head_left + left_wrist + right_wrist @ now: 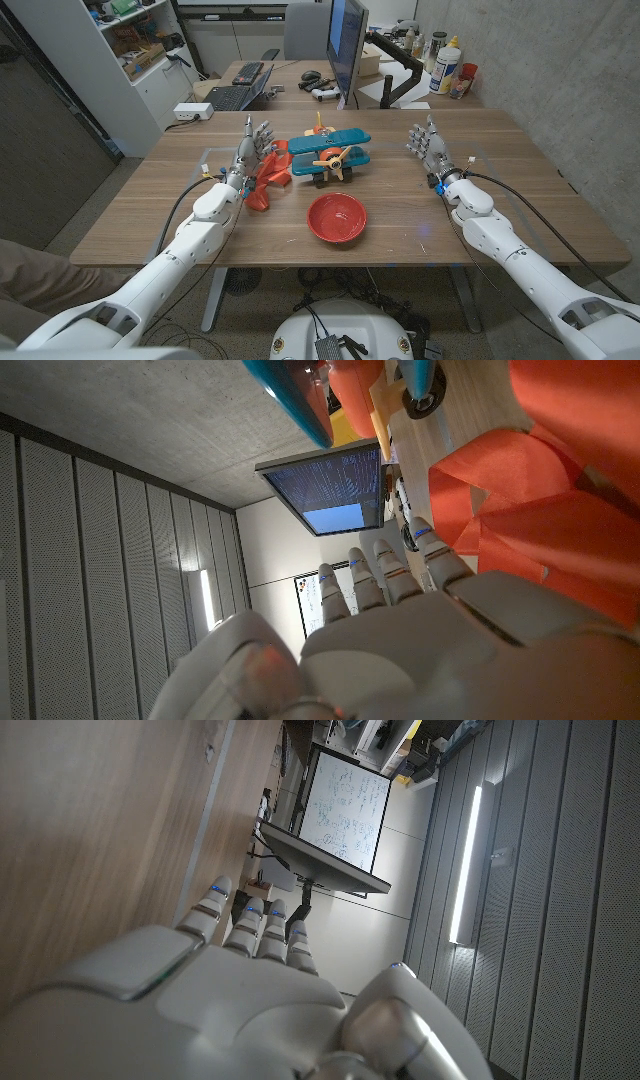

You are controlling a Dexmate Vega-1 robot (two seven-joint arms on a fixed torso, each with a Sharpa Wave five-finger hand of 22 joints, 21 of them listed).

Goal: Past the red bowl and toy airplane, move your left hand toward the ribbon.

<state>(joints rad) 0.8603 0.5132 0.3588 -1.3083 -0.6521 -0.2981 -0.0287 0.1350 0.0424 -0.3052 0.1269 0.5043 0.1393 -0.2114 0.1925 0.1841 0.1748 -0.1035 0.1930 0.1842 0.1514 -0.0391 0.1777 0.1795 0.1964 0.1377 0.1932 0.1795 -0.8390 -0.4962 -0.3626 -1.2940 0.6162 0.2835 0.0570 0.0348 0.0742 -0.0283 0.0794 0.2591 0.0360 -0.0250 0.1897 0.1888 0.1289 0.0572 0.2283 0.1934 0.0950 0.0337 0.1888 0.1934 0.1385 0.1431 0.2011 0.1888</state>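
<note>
Sitting empty, red bowl (337, 218), near toy airplane (327, 156)

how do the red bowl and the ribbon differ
The bowl is a round, rigid dish standing upright in the middle of the table; the ribbon is a crumpled, folded strip lying loose. The bowl stands apart from both hands; the ribbon lies right by the left hand. Both are red-orange.

A glossy red bowl (337, 218) is sitting near the front middle of the wooden table (520, 215). Behind it a blue-and-orange toy airplane (328, 156) is standing, with a crumpled red fabric ribbon (272, 172) lying just left of it.
</note>
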